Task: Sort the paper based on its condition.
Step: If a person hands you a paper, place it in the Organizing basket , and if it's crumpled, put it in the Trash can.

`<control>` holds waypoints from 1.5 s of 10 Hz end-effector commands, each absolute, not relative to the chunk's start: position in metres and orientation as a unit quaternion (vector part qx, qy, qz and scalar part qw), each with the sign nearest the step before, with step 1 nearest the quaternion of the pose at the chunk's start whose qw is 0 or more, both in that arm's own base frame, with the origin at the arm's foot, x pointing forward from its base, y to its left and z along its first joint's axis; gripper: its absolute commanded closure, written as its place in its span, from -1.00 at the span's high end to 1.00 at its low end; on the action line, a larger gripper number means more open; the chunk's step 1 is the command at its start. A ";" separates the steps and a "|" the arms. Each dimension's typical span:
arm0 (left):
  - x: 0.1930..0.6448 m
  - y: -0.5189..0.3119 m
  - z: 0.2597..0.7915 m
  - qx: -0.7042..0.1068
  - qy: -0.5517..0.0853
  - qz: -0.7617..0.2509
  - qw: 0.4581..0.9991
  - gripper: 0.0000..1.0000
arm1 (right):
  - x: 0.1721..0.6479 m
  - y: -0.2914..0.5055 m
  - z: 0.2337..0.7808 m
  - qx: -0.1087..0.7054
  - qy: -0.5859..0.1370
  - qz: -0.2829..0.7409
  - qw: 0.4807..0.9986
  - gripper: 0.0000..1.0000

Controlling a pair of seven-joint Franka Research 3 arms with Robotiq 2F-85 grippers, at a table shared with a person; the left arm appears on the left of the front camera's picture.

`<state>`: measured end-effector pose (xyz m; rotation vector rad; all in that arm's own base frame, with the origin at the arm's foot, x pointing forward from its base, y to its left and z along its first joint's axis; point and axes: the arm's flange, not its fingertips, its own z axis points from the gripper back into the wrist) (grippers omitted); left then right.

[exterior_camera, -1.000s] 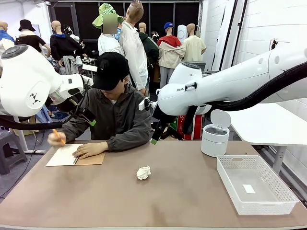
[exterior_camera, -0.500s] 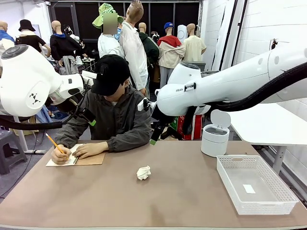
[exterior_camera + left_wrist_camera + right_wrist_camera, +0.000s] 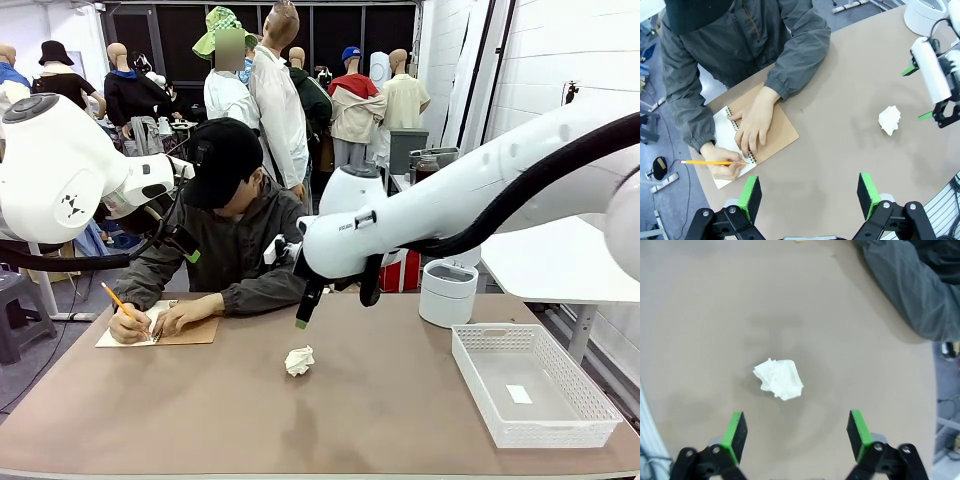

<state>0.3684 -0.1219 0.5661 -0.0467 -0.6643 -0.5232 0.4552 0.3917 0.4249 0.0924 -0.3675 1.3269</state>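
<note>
We find the right gripper [image 3: 796, 430] spread wide above the crumpled paper ball [image 3: 778, 379], which lies mid-frame on the table [image 3: 700, 315]. We judge the light ball may be nudged aside, not pinched, if the descent runs off-centre.

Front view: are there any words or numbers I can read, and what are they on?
Nothing reads clearly.
right arm: tiny dark print on its white shell, too small to read.
left arm: a dark logo mark, no letters.
sticker in the white basket: blank or too small to tell.
notebook: no writing legible.
crumpled paper: no print.
</note>
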 end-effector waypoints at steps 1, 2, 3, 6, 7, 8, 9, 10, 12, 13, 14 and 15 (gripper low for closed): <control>0.368 -0.120 0.567 -0.024 -0.320 -0.253 0.913 1.00 | 0.464 0.413 0.414 0.030 -0.138 0.625 0.767 1.00; 0.368 -0.120 0.567 -0.024 -0.320 -0.253 0.913 1.00 | 0.466 0.419 0.402 0.030 -0.122 0.636 0.762 1.00; 0.368 -0.120 0.567 -0.024 -0.320 -0.253 0.913 1.00 | 0.468 0.424 0.394 0.030 -0.108 0.643 0.757 1.00; 0.368 -0.120 0.567 -0.024 -0.320 -0.253 0.913 1.00 | 0.472 0.435 0.374 0.021 -0.072 0.664 0.744 1.00; 0.368 -0.120 0.567 -0.024 -0.320 -0.253 0.913 1.00 | 0.475 0.436 0.369 0.020 -0.065 0.667 0.742 1.00; 0.368 -0.120 0.567 -0.024 -0.320 -0.253 0.913 1.00 | 0.477 0.437 0.363 0.020 -0.056 0.668 0.741 1.00; 0.368 -0.120 0.567 -0.024 -0.320 -0.253 0.913 1.00 | 0.479 0.437 0.359 0.021 -0.048 0.669 0.742 1.00; 0.368 -0.120 0.567 -0.024 -0.320 -0.253 0.913 1.00 | 0.481 0.438 0.356 0.023 -0.044 0.670 0.741 1.00; 0.368 -0.120 0.567 -0.024 -0.320 -0.253 0.913 1.00 | 0.485 0.440 0.349 0.021 -0.039 0.672 0.740 1.00; 0.368 -0.120 0.567 -0.024 -0.320 -0.253 0.913 1.00 | 0.486 0.441 0.346 0.019 -0.034 0.672 0.739 1.00; 0.368 -0.120 0.567 -0.024 -0.320 -0.253 0.913 1.00 | 0.487 0.442 0.342 0.018 -0.032 0.673 0.739 1.00; 0.368 -0.120 0.567 -0.024 -0.320 -0.253 0.913 1.00 | 0.489 0.442 0.337 0.014 -0.030 0.674 0.738 1.00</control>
